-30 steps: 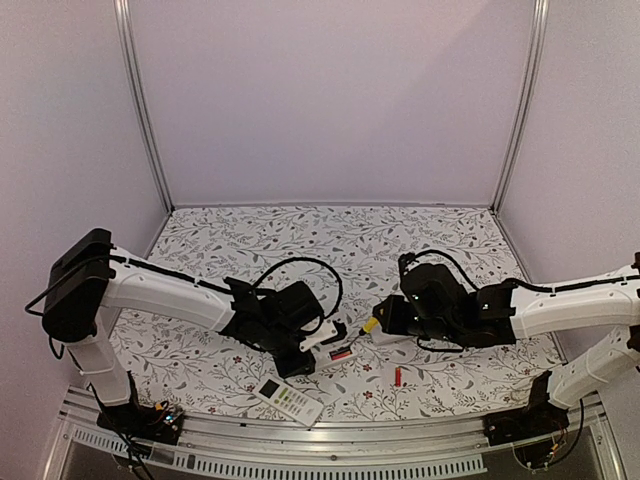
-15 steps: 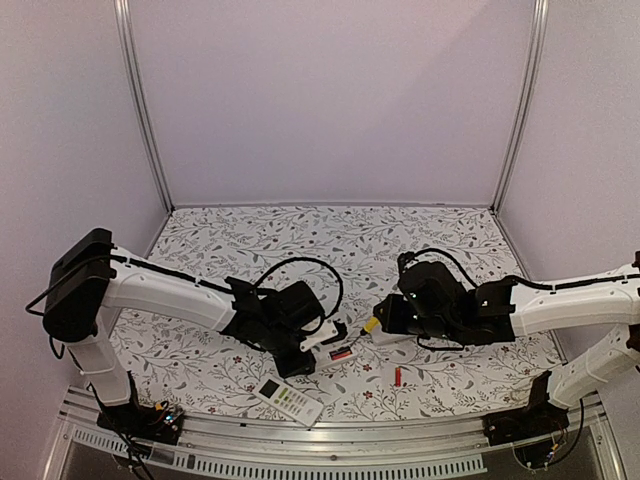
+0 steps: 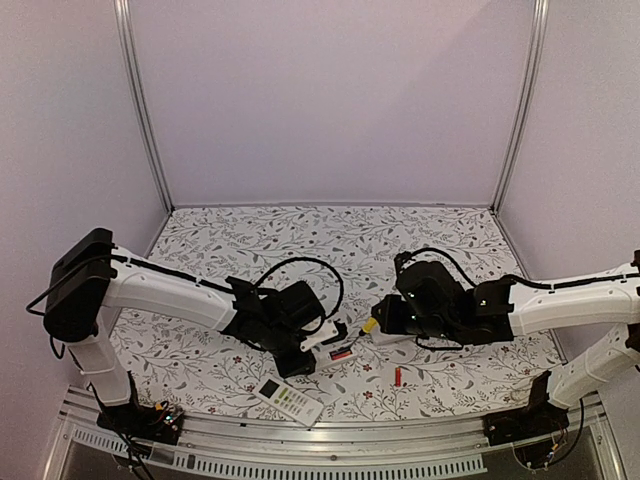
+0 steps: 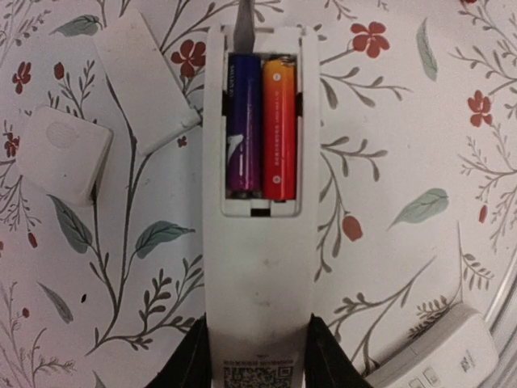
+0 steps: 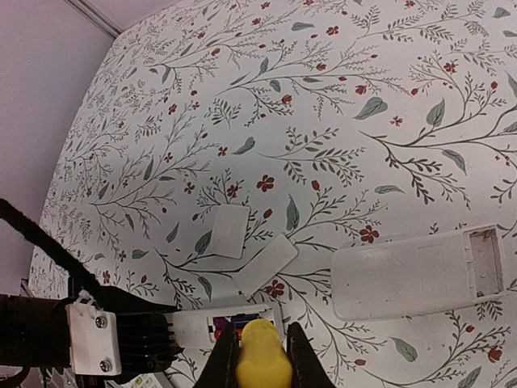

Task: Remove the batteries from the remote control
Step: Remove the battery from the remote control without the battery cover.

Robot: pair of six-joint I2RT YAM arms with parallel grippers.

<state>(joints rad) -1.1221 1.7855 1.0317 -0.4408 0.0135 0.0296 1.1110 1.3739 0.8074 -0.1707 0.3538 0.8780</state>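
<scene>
My left gripper (image 4: 258,325) is shut on the lower end of a white remote (image 4: 258,250) lying back-up on the table. Its open compartment holds a black-blue battery (image 4: 243,121) and a red-orange battery (image 4: 278,125) side by side. My right gripper (image 5: 261,331) is shut on a yellow-handled screwdriver (image 5: 262,365). The screwdriver's metal tip (image 4: 244,14) sits at the top end of the compartment. In the top view the left gripper (image 3: 305,350) and right gripper (image 3: 378,325) face each other over the remote (image 3: 338,351). A loose red-orange battery (image 3: 397,376) lies on the table.
Two white battery covers (image 4: 145,81) (image 4: 63,153) lie behind the held remote. A second white remote with an empty compartment (image 5: 420,271) lies to the right. A remote with buttons (image 3: 288,399) lies near the front edge.
The right arm has stayed almost still with the screwdriver. The left arm and the remote have not visibly moved.
</scene>
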